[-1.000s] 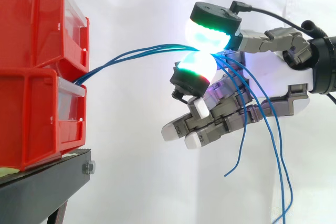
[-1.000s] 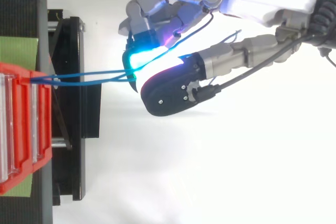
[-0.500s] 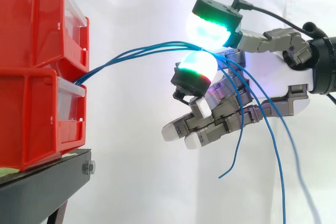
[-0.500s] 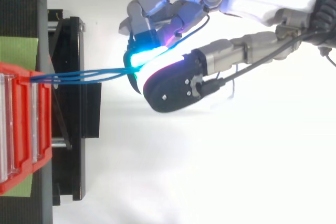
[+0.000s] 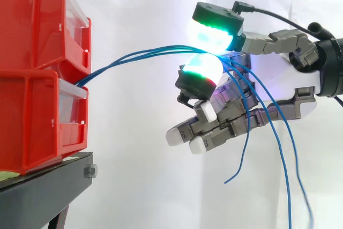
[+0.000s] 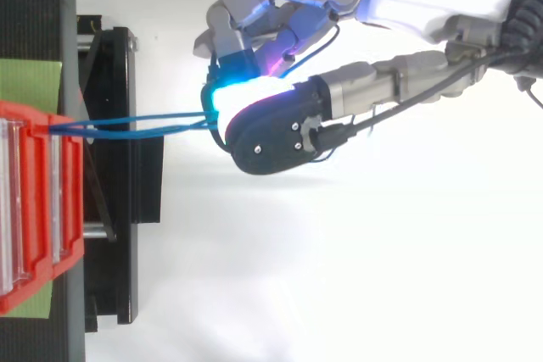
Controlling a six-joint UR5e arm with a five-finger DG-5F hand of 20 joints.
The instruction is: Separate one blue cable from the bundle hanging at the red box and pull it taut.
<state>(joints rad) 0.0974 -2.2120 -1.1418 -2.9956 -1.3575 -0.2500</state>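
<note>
Centrally in the side view, the hand (image 5: 284, 81) pinches the blue cables (image 5: 161, 50) between two glowing pads (image 5: 210, 35). The cables run left to the stacked red bins (image 5: 32, 105), and their loose ends dangle at lower right.

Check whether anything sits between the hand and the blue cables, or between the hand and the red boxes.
Nothing visible does. The fingers of the hand pinch the blue cables, several strands together, and these run through open air to the red boxes. Their loose ends hang below the hand.
</note>
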